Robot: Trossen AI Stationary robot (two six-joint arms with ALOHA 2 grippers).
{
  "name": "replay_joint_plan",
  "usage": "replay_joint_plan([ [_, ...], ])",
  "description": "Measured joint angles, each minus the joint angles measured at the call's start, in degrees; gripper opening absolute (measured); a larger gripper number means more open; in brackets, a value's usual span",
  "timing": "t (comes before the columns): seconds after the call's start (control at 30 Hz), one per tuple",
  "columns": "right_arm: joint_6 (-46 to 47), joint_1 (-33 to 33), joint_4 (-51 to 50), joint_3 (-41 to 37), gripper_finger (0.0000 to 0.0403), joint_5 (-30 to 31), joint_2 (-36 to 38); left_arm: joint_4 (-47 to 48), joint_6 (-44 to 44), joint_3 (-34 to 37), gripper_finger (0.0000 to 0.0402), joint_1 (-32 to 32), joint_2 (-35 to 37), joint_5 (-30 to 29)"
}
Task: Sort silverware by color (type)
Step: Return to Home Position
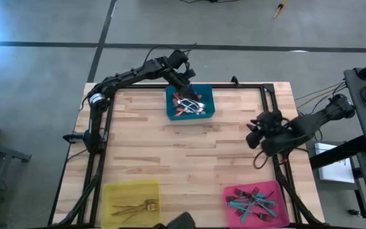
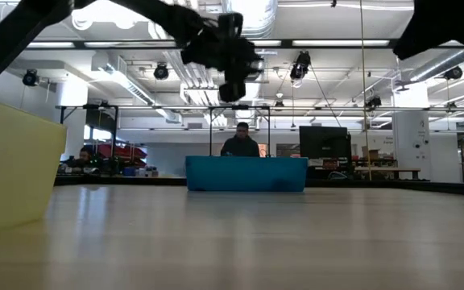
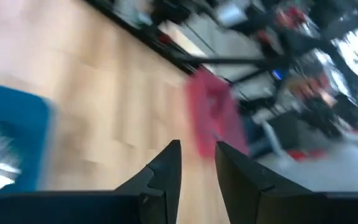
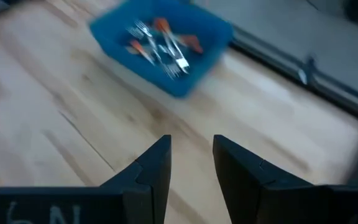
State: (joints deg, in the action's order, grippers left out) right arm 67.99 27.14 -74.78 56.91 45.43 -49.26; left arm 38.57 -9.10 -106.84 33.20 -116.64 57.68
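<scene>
Several red-orange-handled forks [image 1: 189,105] lie in the blue bin [image 1: 207,113] at the table's far middle. Gold forks [image 1: 138,206] lie in the yellow bin [image 1: 116,191] at the near left, and teal-handled forks [image 1: 253,202] in the pink bin [image 1: 277,191] at the near right. My left gripper [image 1: 184,86] hangs above the blue bin's far left part, open [image 3: 197,152] with nothing between its fingers. My right gripper [image 1: 253,137] hovers over the table's right side, open [image 4: 191,146] and empty, pointing toward the blue bin [image 4: 216,31].
Bare wood [image 1: 183,159] lies between the three bins. A black frame rail [image 1: 234,86] runs along the table's far and side edges. In the low view a person [image 2: 241,141] sits in the room behind the blue bin [image 2: 246,173].
</scene>
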Motion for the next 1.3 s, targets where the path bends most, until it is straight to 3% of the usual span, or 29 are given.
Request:
replay_joint_plan([
  [0.07, -7.1, 0.0, 5.8, -3.1, 0.0112, 1.6, 5.0, 7.4, 3.6, -4.2, 0.0082, -1.7, 0.0, 1.6],
  [0.17, -17.2, 0.0, 15.5, -9.4, 0.0112, 2.6, 12.1, 19.3, 11.4, -11.5, 0.0082, -5.1, 0.0, -1.7],
  [0.3, -26.5, 0.0, 26.9, -18.9, 0.0112, 2.6, 22.2, 31.0, 17.3, -21.2, 0.0082, -11.0, 0.0, -12.9],
  [0.4, -31.1, 0.0, 33.7, -25.4, 0.0112, 2.2, 29.8, 35.6, 16.2, -28.0, 0.0082, -15.9, 0.1, -25.1],
  [0.53, -36.5, 0.0, 43.6, -32.9, 0.0112, 2.2, 39.2, 36.6, 10.9, -25.0, 0.0082, -21.4, 4.9, -40.7],
  [0.7, -46.7, 0.0, 56.3, -41.5, 0.0112, -0.7, 49.2, 43.1, 2.3, -23.1, 0.0079, -26.1, 10.7, -50.1],
  [0.87, -51.4, -0.2, 67.6, -46.6, 0.0112, -3.4, 47.5, 47.2, -8.2, -22.8, 0.0078, -31.7, 17.0, -64.0],
  [0.97, -48.7, -0.2, 68.3, -48.5, 0.0112, -3.6, 46.8, 48.9, -15.4, -22.8, 0.0078, -36.6, 21.5, -74.8],
  [1.13, -42.1, -0.4, 68.4, -51.5, 0.0112, -3.4, 46.8, 51.3, -23.9, -21.7, 0.0078, -49.2, 28.2, -93.6],
  [1.3, -39.8, -0.4, 71.7, -53.8, 0.0112, -1.5, 46.5, 51.1, -29.4, -14.5, 0.0078, -62.8, 33.9, -108.0],
])
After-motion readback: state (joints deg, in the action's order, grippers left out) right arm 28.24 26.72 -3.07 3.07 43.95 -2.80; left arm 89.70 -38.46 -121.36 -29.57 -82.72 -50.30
